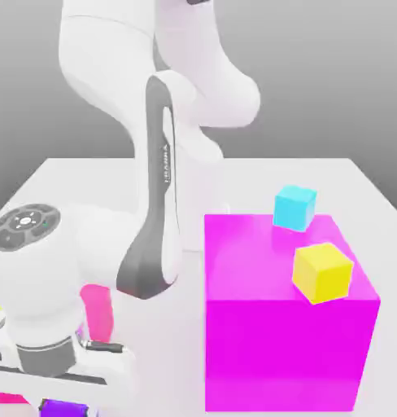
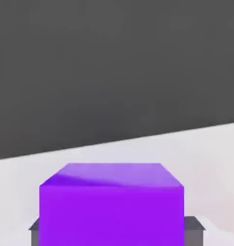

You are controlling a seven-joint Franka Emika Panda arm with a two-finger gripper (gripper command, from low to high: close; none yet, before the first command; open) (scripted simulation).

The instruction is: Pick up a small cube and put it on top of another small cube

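**Fingers pinched on the purple cube, low at the table's near corner**

The white table (image 1: 88,183) spread under everything, and the biggest thing on it was the magenta block (image 1: 283,334), on the exterior view's right. My own arm (image 1: 157,204) came next in bulk, bent down over the table on the exterior view's left, with my wrist low above the surface. A cyan cube (image 1: 294,207) showed at the block's far edge; whether it sat on the block or behind it I could not tell. A yellow cube (image 1: 322,272) sat tilted on the block's top. Part of a pink object showed just behind my wrist.

Smallest was the purple cube (image 2: 111,204), the one I was after. In the hand view it sat between my fingertips (image 2: 194,226), which pressed against two opposite sides; my gripper (image 1: 63,407) was pinching it, low over the table.

I judged it light, rigid and glossy, so liable to slip. Holding flat faces squarely, near mid-height, seemed the safest grip.
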